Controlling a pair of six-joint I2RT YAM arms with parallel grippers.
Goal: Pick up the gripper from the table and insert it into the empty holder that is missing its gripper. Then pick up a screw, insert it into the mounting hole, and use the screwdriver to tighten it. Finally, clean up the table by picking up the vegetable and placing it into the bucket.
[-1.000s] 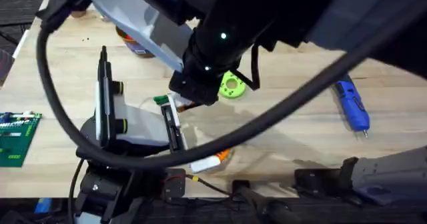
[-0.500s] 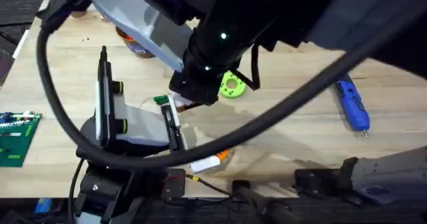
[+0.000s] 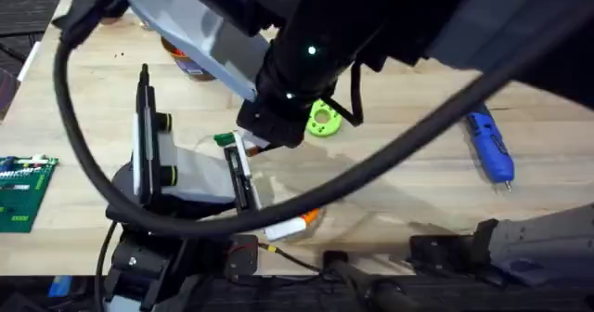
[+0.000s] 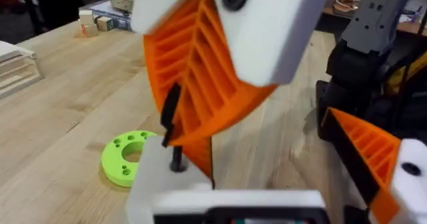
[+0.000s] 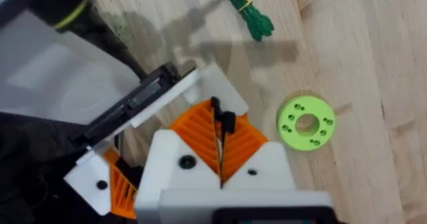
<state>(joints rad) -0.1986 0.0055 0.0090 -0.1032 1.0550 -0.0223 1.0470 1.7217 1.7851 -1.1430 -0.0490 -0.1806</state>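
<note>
My right gripper has white fingers with orange ribbed pads and is shut on a small black screw. It holds the screw against the white holder, which is one finger of my left gripper. The left gripper is open, and its other finger carries an orange pad. In the overhead view the right gripper hangs over the left gripper. The dark-green vegetable lies on the table just beyond them. The blue screwdriver lies at the right. The bucket is mostly hidden under the right arm.
A bright green ring lies right of the grippers. A green circuit board sits at the left edge. A black upright piece rises as part of the left arm. The right arm and its cable loom dark across the overhead view.
</note>
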